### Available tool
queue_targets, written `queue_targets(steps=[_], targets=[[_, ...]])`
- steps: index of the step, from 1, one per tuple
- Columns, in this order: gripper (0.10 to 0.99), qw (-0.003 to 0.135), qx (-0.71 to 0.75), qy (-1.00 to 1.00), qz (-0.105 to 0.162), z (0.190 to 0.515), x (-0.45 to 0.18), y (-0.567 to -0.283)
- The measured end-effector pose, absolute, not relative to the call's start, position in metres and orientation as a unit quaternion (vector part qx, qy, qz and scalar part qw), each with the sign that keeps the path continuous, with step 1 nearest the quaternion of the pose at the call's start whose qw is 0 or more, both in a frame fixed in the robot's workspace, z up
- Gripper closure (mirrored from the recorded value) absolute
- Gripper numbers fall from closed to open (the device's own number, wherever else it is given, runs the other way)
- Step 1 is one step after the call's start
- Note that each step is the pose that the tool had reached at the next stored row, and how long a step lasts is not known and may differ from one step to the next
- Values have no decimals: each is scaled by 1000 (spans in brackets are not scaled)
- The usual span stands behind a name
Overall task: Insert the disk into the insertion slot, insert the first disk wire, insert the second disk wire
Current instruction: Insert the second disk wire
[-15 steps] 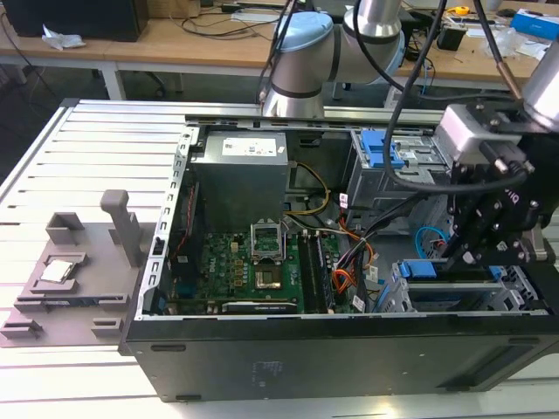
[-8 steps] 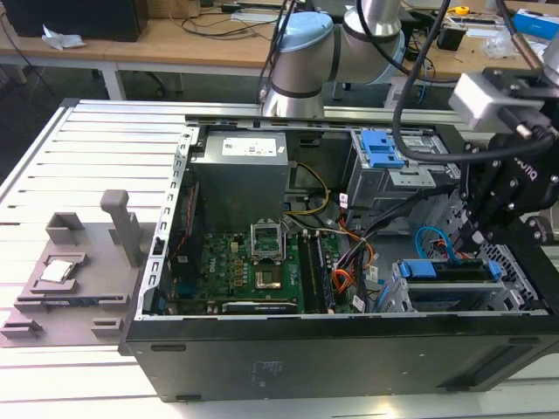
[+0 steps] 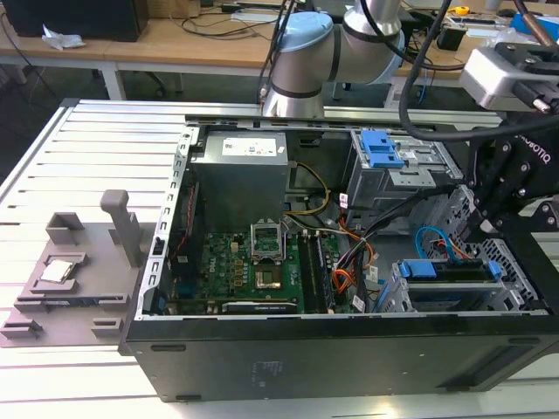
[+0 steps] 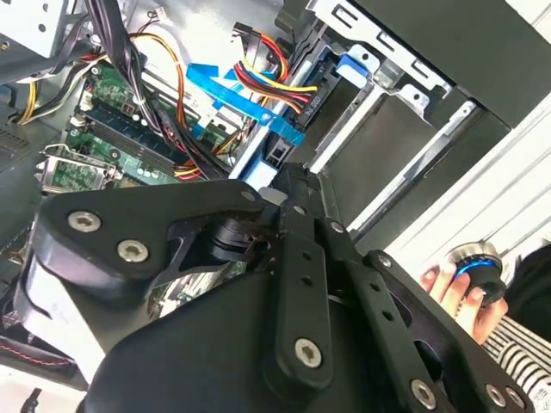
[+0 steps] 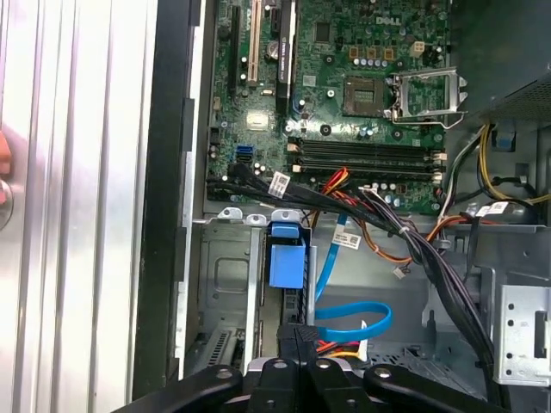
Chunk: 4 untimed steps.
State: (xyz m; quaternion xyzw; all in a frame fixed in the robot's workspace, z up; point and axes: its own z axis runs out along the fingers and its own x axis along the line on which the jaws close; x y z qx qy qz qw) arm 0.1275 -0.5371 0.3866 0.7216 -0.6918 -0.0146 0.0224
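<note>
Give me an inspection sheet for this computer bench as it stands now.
Surface: white slatted metal table, carrying an open black computer case.
Job's things: blue-framed silver disk standing in the perforated silver drive cage.
Clutter: grey fixture plate at the exterior view's left.
Grippers: black end effector near the disk's blue end.
Cables: light blue flat cable looping beside the end effector; orange-red wire bundle by the green motherboard.
Surroundings: a hand on a blue-ringed knob.

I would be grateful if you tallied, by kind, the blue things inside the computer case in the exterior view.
Blue latch: 1
Blue-framed disk: 1
Light blue cable: 1
Total: 3
</note>
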Motion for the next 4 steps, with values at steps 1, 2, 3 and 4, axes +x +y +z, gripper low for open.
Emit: queue_targets(steps=[1, 2, 3, 4], targets=[[980, 22, 722, -692, -15, 387, 128, -537], [980, 22, 722, -692, -15, 387, 128, -537], [980, 22, 722, -692, -15, 387, 128, -537], [980, 22, 722, -692, -15, 387, 128, -537]])
